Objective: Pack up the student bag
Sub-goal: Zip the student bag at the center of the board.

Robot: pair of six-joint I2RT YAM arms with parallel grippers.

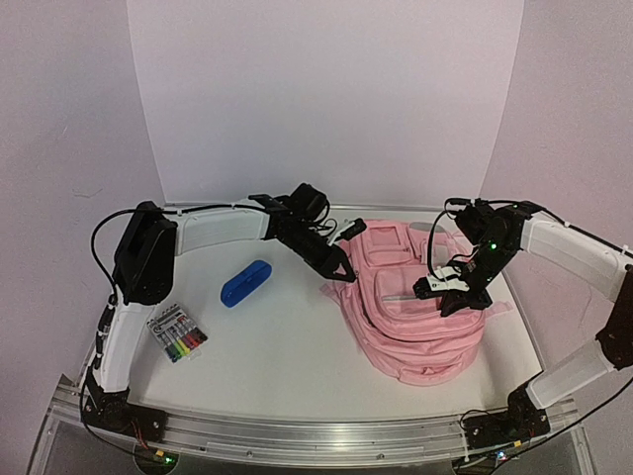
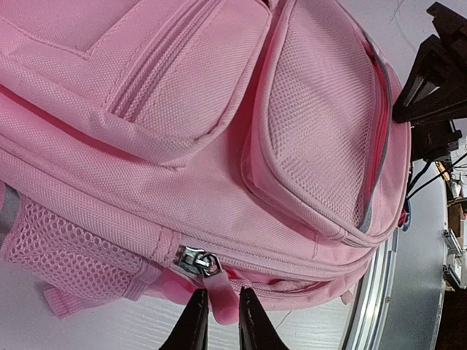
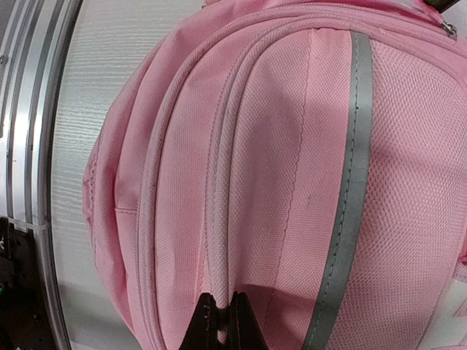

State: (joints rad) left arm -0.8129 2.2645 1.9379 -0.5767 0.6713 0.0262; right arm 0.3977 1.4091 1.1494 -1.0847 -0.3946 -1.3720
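A large soft pink fabric backpack (image 1: pixel 415 332) is laid on the right half of a white table (image 1: pixel 287 371). A blue oblong case (image 1: pixel 246 283) is placed well to its left. A flat pack of coloured markers (image 1: pixel 178 332) is placed nearer the front left. The backpack's pink zip pull (image 2: pixel 217 277) is flanked by the left gripper (image 2: pixel 221 290) at its left edge, and the right gripper (image 3: pixel 221 297) is set on its upper face.
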